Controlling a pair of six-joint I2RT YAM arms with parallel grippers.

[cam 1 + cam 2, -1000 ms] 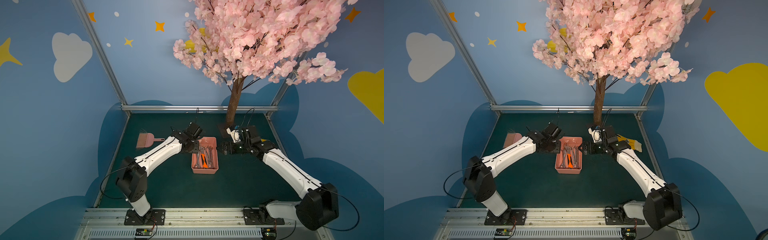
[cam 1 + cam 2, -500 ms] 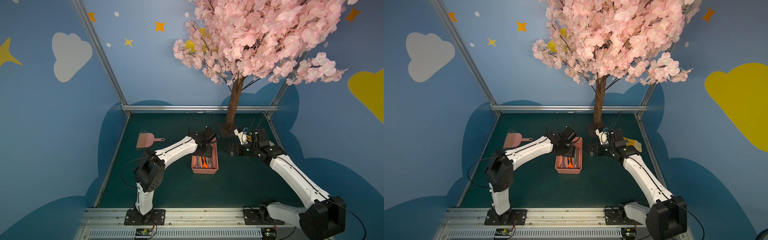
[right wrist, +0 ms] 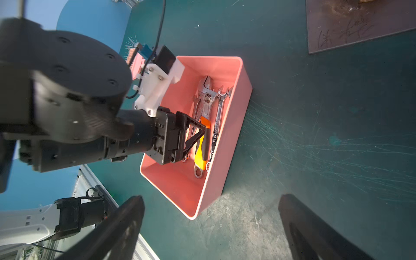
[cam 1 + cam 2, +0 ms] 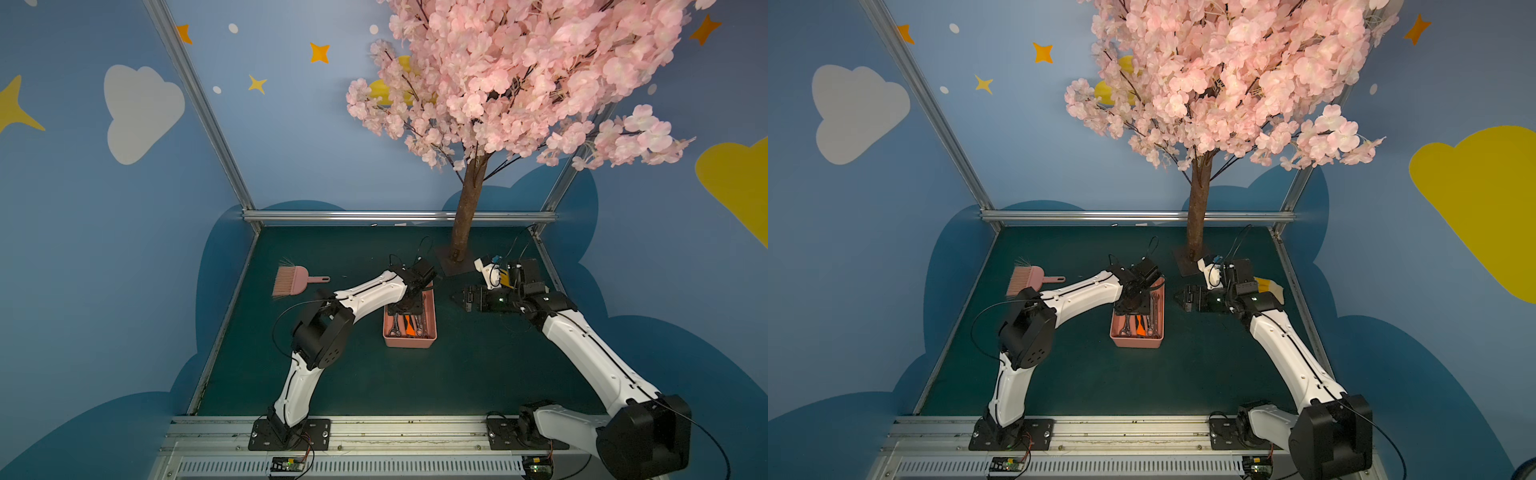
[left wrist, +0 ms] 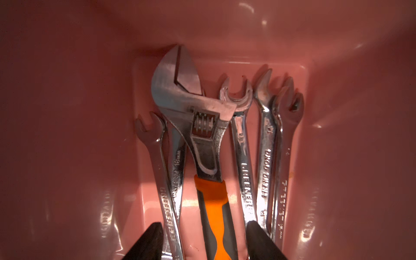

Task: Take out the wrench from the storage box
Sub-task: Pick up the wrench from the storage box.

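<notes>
In both top views the salmon-pink storage box (image 4: 409,344) sits in the middle of the green table (image 4: 374,386). The left gripper (image 4: 405,308) is now over the far half of the box and points down into it. A second ago it was off by the box's far corner, so it has swung in over the box. The right gripper (image 4: 457,297) hangs beside the box, apart from it, and it has backed away a little since then. A pink hand brush (image 4: 291,281) lies well off to the side, and nothing touches it. The left wrist view looks down inside the box. An adjustable wrench (image 5: 198,126) with an orange handle lies there in the middle of a row of shiny spanners (image 5: 245,162). The two black fingers (image 5: 148,243) are apart, one on each side of the orange handle, and they do not pinch it yet. In the right wrist view the left gripper (image 3: 194,132) is low inside the box, right over that handle. The right gripper's own fingers (image 3: 132,209) are spread wide and hold nothing. I think the reach is nearly done. Next the left fingers need to squeeze the handle and lift the wrench out.
</notes>
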